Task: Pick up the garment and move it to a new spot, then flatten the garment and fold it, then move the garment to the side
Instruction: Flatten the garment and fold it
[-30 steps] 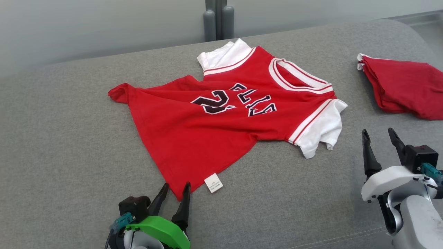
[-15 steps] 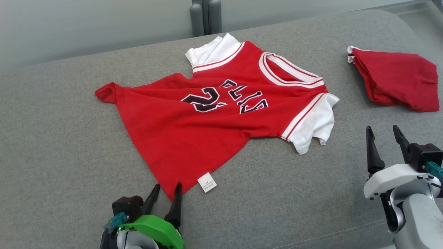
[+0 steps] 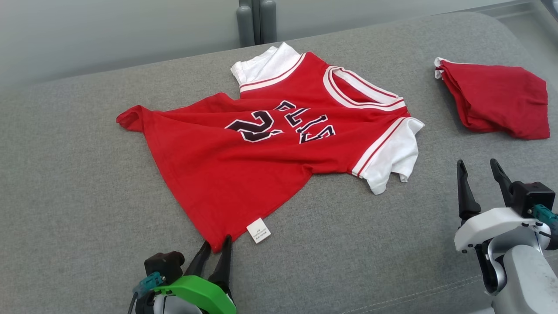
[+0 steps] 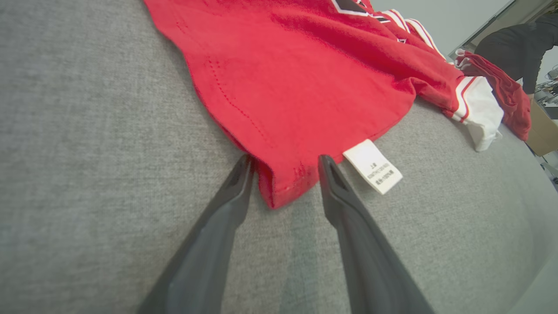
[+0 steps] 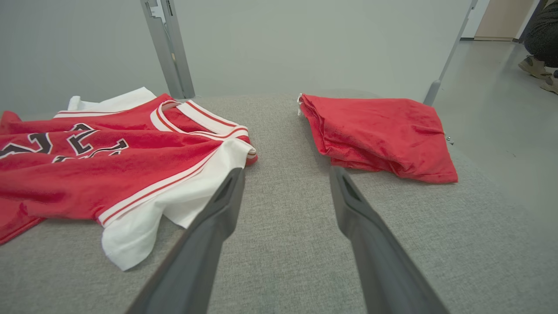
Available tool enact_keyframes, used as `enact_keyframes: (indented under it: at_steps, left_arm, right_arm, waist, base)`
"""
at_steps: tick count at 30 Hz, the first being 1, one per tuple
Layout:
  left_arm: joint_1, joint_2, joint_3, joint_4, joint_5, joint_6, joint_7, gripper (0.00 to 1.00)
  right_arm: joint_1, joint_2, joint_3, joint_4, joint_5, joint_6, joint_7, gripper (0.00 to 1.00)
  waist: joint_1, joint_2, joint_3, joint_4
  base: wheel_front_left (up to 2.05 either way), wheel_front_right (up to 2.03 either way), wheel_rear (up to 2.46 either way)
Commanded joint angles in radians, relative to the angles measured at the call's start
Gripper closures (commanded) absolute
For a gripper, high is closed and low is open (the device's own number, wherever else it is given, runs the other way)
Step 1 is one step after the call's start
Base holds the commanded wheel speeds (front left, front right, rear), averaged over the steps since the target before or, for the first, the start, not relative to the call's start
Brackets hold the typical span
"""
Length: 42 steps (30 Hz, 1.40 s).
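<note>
Nearby, folded red cloth (image 3: 497, 102) lies apart from jersey (image 3: 261, 165); person (image 4: 508, 48), seemingly, beyond.

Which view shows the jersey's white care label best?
Left wrist view: the label is close and large, with its print lines visible. Head view shows it as a small white square at the jersey hem, print unreadable.

Bare cushion (image 3: 65, 196) surrounds the jersey (image 3: 244, 174); folded red cloth (image 3: 497, 102) occupies far right.

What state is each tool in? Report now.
Left tool: open, fingers straddling the hem corner of the jersey, not gripping it yet.
Right tool: open, holding nothing, above the grey cushion.
</note>
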Motion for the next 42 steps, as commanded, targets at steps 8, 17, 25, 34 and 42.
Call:
enact_keyframes:
  at_steps: [8, 17, 25, 34, 42]
  left_arm:
    - [-0.059, 0.004, 0.002, 0.045, -0.017, -0.007, 0.001, 1.0]
    - [-0.015, 0.03, 0.18, 0.037, 0.128, 0.0, 0.001, 1.0]
    - [-0.018, 0.045, 0.279, 0.044, 0.213, -0.006, 0.001, 1.0]
    - [0.0, 0.011, 0.295, 0.012, 0.257, -0.009, 0.001, 0.0]
    - [0.036, 0.003, 0.273, -0.052, 0.251, -0.009, 0.001, 0.0]
  right_arm:
    - [0.018, -0.016, -0.007, 0.014, 0.014, -0.002, -0.004, 0.0]
    - [0.044, -0.008, -0.006, 0.063, 0.027, -0.002, -0.004, 0.0]
    - [0.031, 0.006, 0.04, 0.133, 0.039, -0.002, -0.004, 0.0]
    - [0.071, -0.016, 0.144, 0.153, 0.109, -0.002, -0.004, 0.0]
    - [0.128, -0.043, 0.27, 0.127, 0.202, -0.001, -0.004, 0.0]
  waist:
    - [0.0, 0.0, -0.006, 0.006]
    - [0.0, 0.0, -0.038, 0.077]
    - [0.0, 0.0, -0.029, 0.123]
    - [0.0, 0.0, -0.033, 0.133]
    - [0.0, 0.0, -0.04, 0.148]
  base:
    - [0.0, 0.0, 0.0]
    - [0.0, 0.0, 0.0]
    - [0.0, 0.0, 0.0]
    - [0.0, 0.0, 0.0]
    - [0.0, 0.0, 0.0]
